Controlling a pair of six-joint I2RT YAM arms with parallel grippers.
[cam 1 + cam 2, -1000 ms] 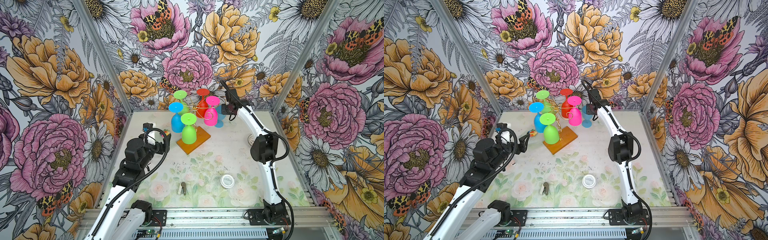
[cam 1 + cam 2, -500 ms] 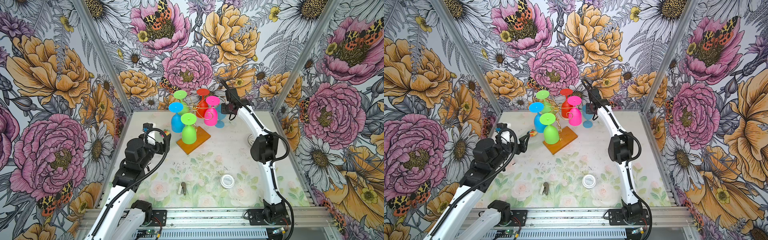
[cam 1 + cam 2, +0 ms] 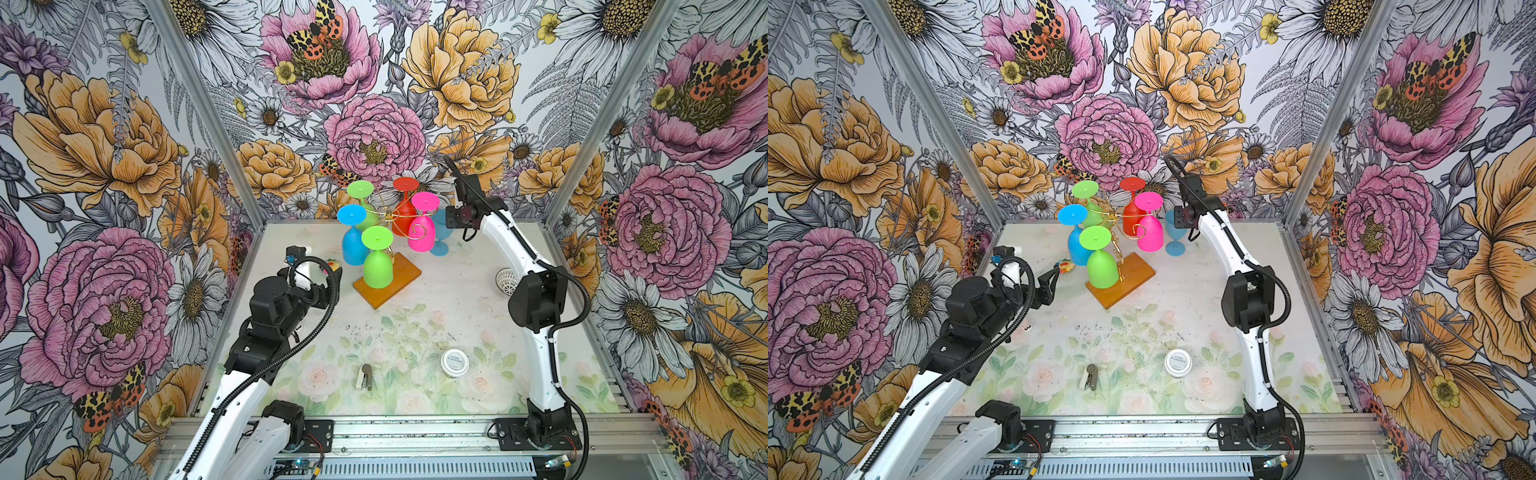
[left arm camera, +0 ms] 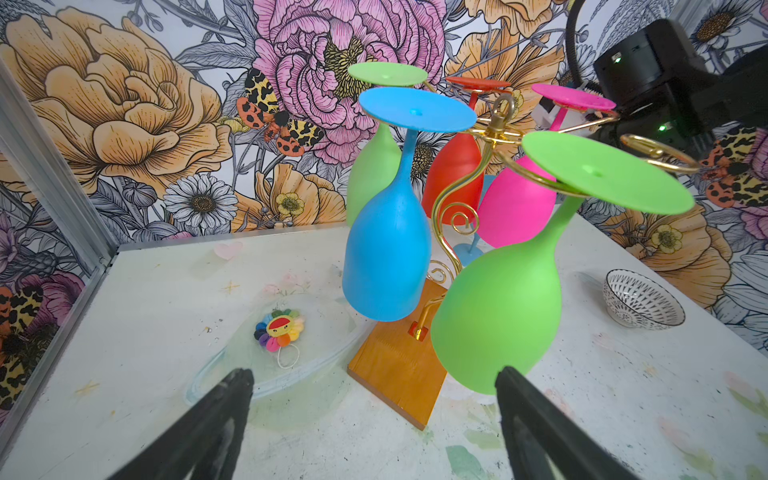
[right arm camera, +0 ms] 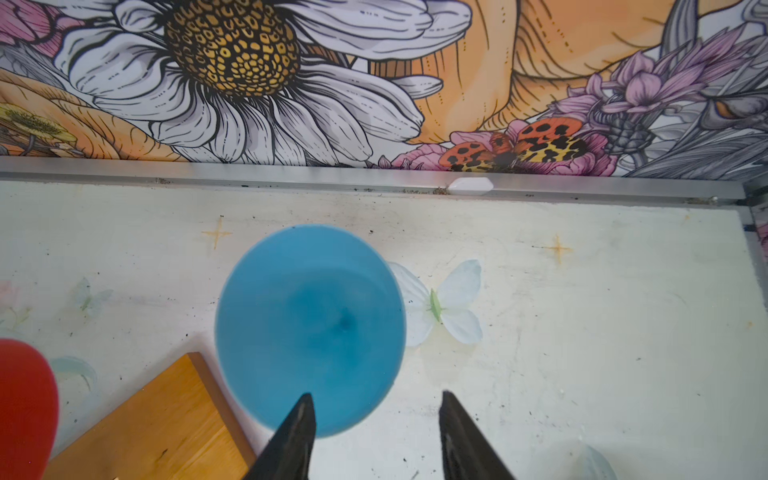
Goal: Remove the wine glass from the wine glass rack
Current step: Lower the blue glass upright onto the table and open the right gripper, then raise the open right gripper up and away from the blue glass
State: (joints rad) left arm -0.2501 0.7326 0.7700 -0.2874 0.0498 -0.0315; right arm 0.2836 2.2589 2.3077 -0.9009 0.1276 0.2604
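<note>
Now right claw (image 5: 376, 395) hangs parted over the upright blue wine glass (image 5: 309, 324); left claw (image 4: 372, 370) gapes empty.

The wine glass rack (image 4: 497, 129), a thin gold wire stand with curled scroll arms spreading from a central stem, stood upright on its flat rectangular orange-brown wooden base (image 3: 395, 286) toward the back of the table (image 3: 457, 299), the base set at an angle to the table's edges. Five opaque glasses hung upside down from the arms by their round feet: a lime green glass (image 3: 377, 268) at the front, a bright blue glass (image 3: 353, 249), a second lime green glass (image 3: 360, 189), a red glass (image 3: 404, 220) and a hot pink glass (image 3: 422, 239). A pale blue wine glass (image 3: 1174, 226) stood upright on its own foot on the table, off the rack, just beside the pink one.
</note>
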